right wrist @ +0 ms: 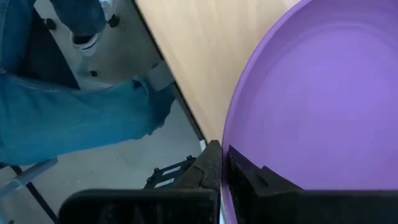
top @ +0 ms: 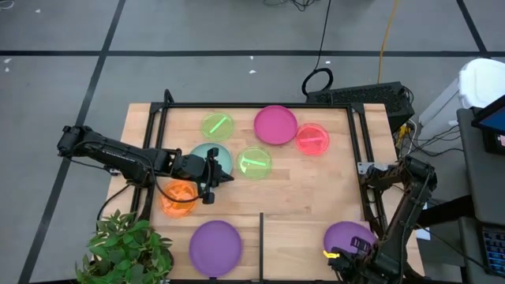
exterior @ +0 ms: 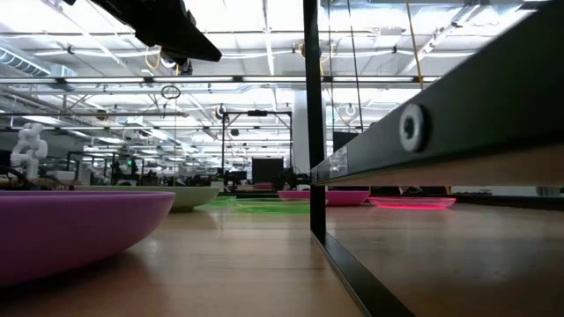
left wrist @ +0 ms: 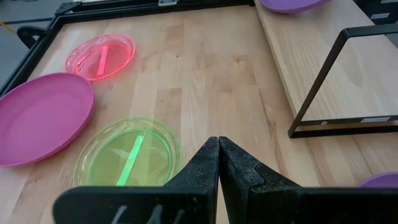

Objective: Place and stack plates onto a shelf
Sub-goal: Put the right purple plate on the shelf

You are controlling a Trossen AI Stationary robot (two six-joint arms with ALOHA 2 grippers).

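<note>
My right gripper (right wrist: 221, 155) is shut on the rim of a purple plate (top: 347, 235) at the right end of the pale shelf (top: 304, 241). My left gripper (left wrist: 219, 146) is shut and holds nothing. It hovers over the table between the pale teal plate (top: 215, 156), the orange plate (top: 178, 196) and a green plate (top: 254, 162). A second purple plate (top: 215, 247) lies left of the black divider bar (top: 261, 237). Another green plate (top: 217, 125), a magenta plate (top: 275, 125) and a red-pink plate (top: 312, 139) lie flat near the far edge. My right gripper pinches the purple plate's rim (right wrist: 229, 134) on the side toward the table's near right corner, with one finger outside the rim and one finger (right wrist: 255, 177) over the plate's inner face. Whether the plate rests on the shelf or is lifted, I cannot tell.
A black metal frame (top: 363, 150) edges the tabletop. A potted plant (top: 126, 248) stands at the near left corner. A person's jeans-clad leg (right wrist: 68, 118) is just beyond the table edge by my right gripper. Bare wood (top: 308, 185) shows at the table's middle right.
</note>
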